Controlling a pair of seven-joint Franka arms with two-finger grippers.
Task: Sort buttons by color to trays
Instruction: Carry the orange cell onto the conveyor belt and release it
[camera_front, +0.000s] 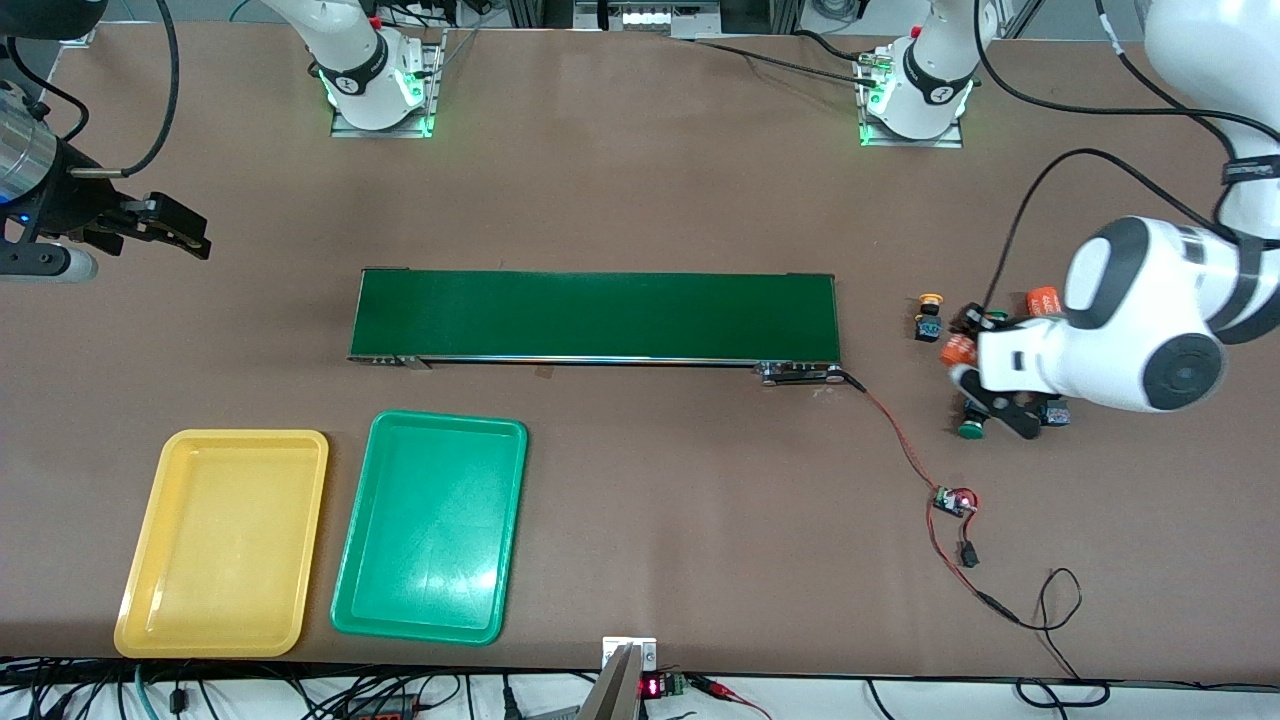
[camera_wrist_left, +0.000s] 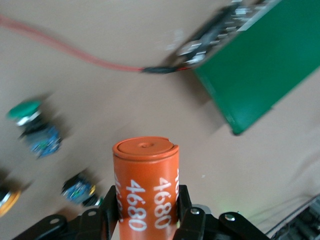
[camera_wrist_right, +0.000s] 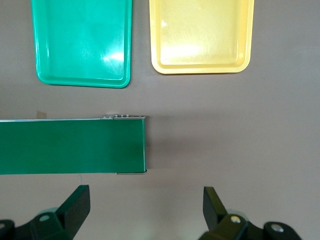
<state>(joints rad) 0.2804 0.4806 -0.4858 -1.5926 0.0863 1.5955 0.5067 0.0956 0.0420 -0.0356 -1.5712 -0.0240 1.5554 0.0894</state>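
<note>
My left gripper (camera_front: 965, 365) is shut on an orange cylinder (camera_wrist_left: 145, 175) printed with white numerals, among the buttons at the left arm's end of the table. A yellow-capped button (camera_front: 930, 312) lies beside the conveyor's end. A green-capped button (camera_front: 970, 429) lies nearer the camera and shows as the green-capped button (camera_wrist_left: 30, 125) in the left wrist view. Another button body (camera_wrist_left: 77, 189) sits close to the fingers. The yellow tray (camera_front: 222, 540) and green tray (camera_front: 432, 525) lie side by side, both empty. My right gripper (camera_front: 175, 232) hangs open and holds nothing.
The long dark green conveyor belt (camera_front: 595, 315) runs across the middle of the table. A second orange cylinder (camera_front: 1043, 300) lies by the left arm. A red-and-black wire with a small circuit board (camera_front: 955, 500) trails from the belt's end toward the camera.
</note>
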